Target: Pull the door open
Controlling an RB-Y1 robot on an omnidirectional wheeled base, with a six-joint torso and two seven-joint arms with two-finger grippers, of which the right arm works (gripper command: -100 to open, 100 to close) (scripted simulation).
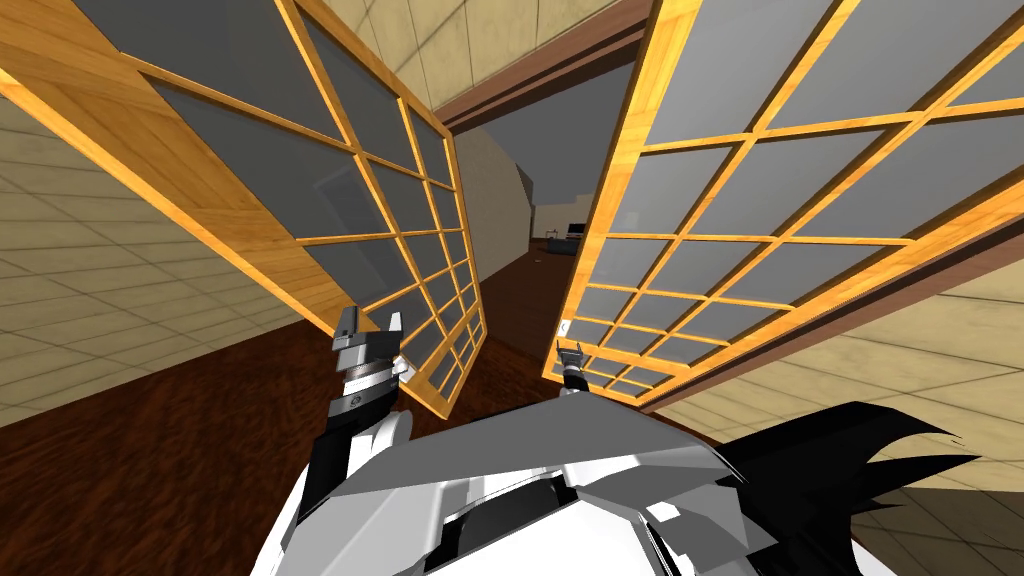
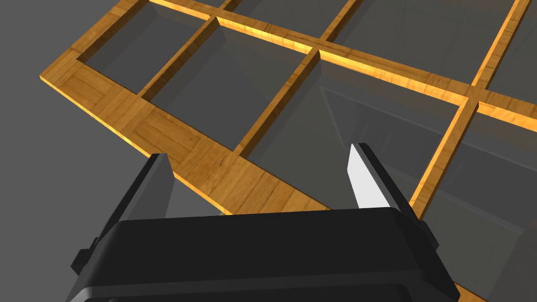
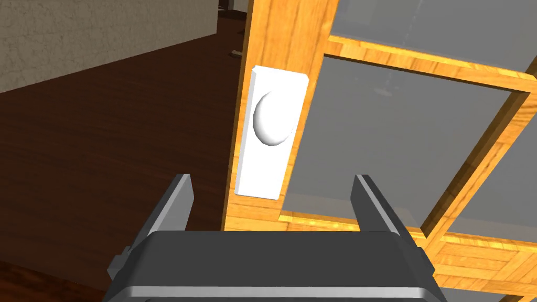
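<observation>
Two wooden lattice door leaves with grey panes stand ahead. The left leaf is swung toward me; the right leaf hangs beside the gap. A white handle plate with a round knob sits on the right leaf's edge stile, small in the head view as the white handle. My right gripper is open just short of the plate, touching nothing, low by that leaf's edge. My left gripper is open with nothing in it, over the left leaf's frame, near its free edge.
Dark wooden floor runs under me and through the gap between the leaves into a further room with a beige wall. Tiled beige walls flank both sides. The left leaf's free edge juts close to my left arm.
</observation>
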